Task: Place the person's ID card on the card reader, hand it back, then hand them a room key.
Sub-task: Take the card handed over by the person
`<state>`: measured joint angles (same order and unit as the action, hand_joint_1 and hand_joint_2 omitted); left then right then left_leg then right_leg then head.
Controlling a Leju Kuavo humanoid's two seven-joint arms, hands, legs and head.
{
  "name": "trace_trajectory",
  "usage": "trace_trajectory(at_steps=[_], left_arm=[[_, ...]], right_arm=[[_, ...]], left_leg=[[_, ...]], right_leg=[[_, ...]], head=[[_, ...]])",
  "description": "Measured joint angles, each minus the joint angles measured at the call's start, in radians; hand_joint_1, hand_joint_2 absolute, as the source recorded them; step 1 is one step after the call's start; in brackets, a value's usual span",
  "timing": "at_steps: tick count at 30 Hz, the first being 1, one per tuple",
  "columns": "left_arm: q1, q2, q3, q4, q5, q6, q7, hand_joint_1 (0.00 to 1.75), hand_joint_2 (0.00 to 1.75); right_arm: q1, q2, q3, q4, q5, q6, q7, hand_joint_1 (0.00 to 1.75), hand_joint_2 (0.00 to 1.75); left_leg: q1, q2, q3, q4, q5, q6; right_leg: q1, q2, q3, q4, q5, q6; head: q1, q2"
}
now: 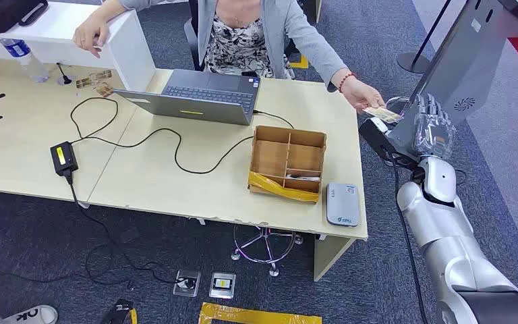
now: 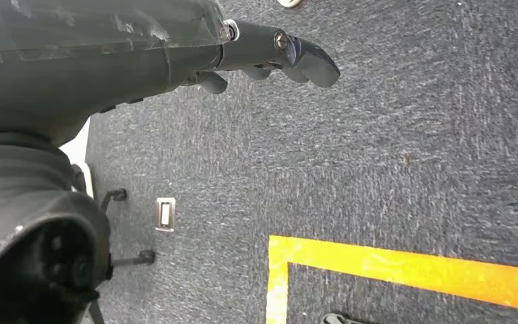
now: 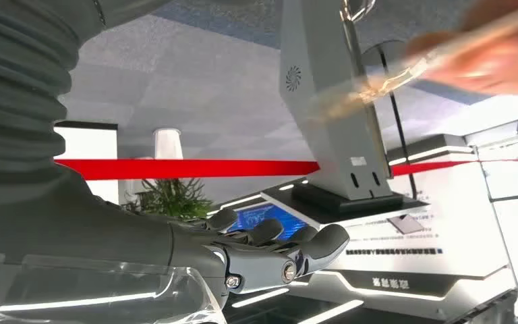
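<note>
Beyond desk's right end: right hand (image 1: 433, 128) raised, fingers (image 3: 310, 246) spread, holding nothing.
ID card (image 1: 382, 113): in person's hand (image 1: 362, 94), just beside right hand.
Left hand (image 2: 270, 57): over carpet, fingers loosely curled, empty.

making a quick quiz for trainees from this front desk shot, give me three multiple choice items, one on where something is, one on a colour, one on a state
1. Where does the card reader lie?
A. on the laptop
B. on the desk beside the wooden box, near the robot-side edge
C. on the floor

2. What colour is the bracelet on the person's outstretched wrist?
A. red
B. blue
C. white

3. Who holds the ID card?
A. the right hand
B. nobody, it lies on the reader
C. the person's hand, held out toward the right hand

Answers:
1 B, the grey reader sits on the desk just right of the wooden box.
2 A, red beads show at the wrist.
3 C, the person's hand pinches the card, while the right hand is raised beside it with fingers apart, not yet gripping it.
</note>
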<state>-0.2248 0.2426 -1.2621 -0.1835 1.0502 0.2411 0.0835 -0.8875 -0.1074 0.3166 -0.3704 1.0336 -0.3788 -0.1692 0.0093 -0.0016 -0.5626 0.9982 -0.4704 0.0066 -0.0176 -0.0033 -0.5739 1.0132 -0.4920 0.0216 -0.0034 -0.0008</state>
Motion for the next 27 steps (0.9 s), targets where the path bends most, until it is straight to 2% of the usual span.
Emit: trace_trajectory(at_steps=[11,12,15,16,27], left_arm=[[0.004,0.009,0.000,0.000,-0.001,-0.001,0.000,0.00,0.00],[0.004,0.009,0.000,0.000,-0.002,-0.002,0.000,0.00,0.00],[0.004,0.010,0.000,0.000,-0.009,-0.005,0.000,0.00,0.00],[0.004,0.010,-0.001,0.000,-0.011,-0.006,0.000,0.00,0.00],[0.003,0.010,-0.009,0.000,-0.023,-0.018,-0.013,0.00,0.00]], right_arm=[[0.001,0.013,0.051,-0.003,-0.015,0.006,0.029,0.00,1.75],[0.000,0.013,0.054,-0.005,-0.017,0.009,0.030,0.24,1.75],[0.000,0.014,0.062,-0.010,-0.021,0.015,0.033,1.55,1.75],[0.000,0.014,0.062,-0.012,-0.025,0.016,0.033,1.75,1.75],[0.000,0.012,0.063,-0.025,-0.057,0.012,0.019,1.75,1.75]], left_leg=[[0.000,0.000,0.000,0.000,0.000,0.000],[0.000,0.000,0.000,0.000,0.000,0.000],[0.000,0.000,0.000,0.000,0.000,0.000],[0.000,0.000,0.000,0.000,0.000,0.000],[0.000,0.000,0.000,0.000,0.000,0.000]], right_leg=[[0.000,0.000,0.000,0.000,0.000,0.000],[0.000,0.000,0.000,0.000,0.000,0.000],[0.000,0.000,0.000,0.000,0.000,0.000],[0.000,0.000,0.000,0.000,0.000,0.000],[0.000,0.001,-0.001,0.000,0.000,0.000]], head=[[0.000,0.000],[0.000,0.000],[0.000,0.000],[0.000,0.000],[0.000,0.000]])
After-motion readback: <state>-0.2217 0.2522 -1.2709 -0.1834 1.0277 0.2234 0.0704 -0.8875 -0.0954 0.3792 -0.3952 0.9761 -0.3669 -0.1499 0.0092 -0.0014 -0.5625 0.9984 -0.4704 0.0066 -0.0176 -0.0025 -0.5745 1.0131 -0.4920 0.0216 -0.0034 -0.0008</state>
